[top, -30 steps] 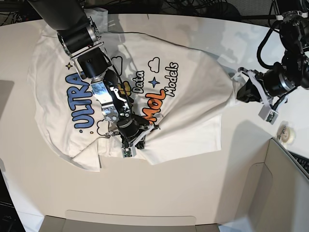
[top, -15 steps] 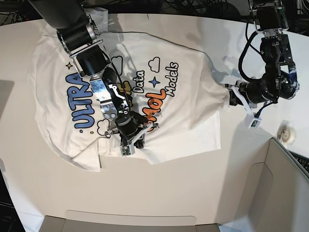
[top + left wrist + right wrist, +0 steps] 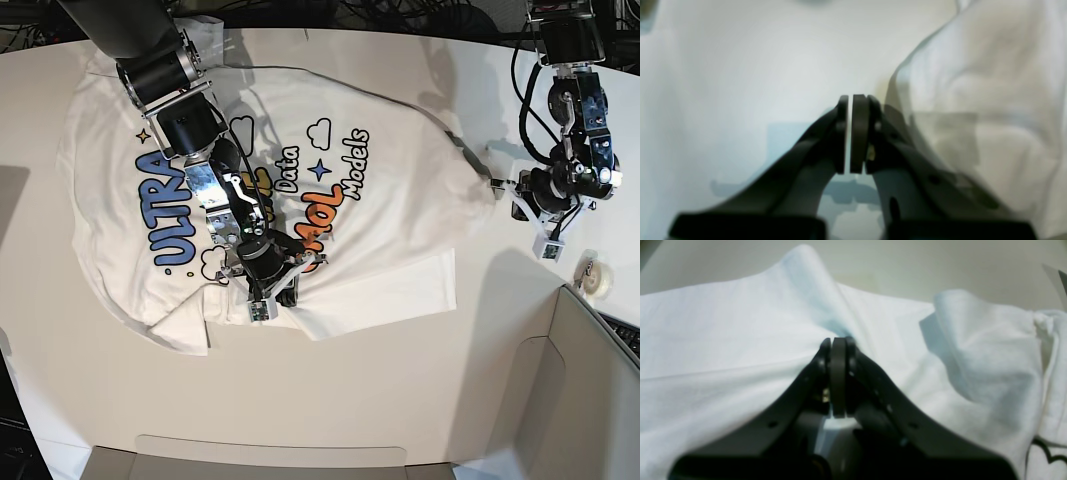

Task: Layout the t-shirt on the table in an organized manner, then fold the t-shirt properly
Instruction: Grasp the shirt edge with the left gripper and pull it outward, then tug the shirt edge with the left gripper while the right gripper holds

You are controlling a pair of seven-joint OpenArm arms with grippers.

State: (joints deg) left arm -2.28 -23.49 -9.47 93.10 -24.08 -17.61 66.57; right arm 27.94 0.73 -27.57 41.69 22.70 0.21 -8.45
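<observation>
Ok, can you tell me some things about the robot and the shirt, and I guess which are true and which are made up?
1. The shirt lies with its printed side facing up. True.
2. The right hand is wide open in the air. False: it is shut, pressed into the white cloth.
3. The left hand is beside the shirt's edge, over bare table. True; its fingers are nearly together with no cloth seen between them.
4. The shirt is already folded into a neat square. False: it is spread out and wrinkled.
5. A small roll of tape sits on the table. True.
</observation>
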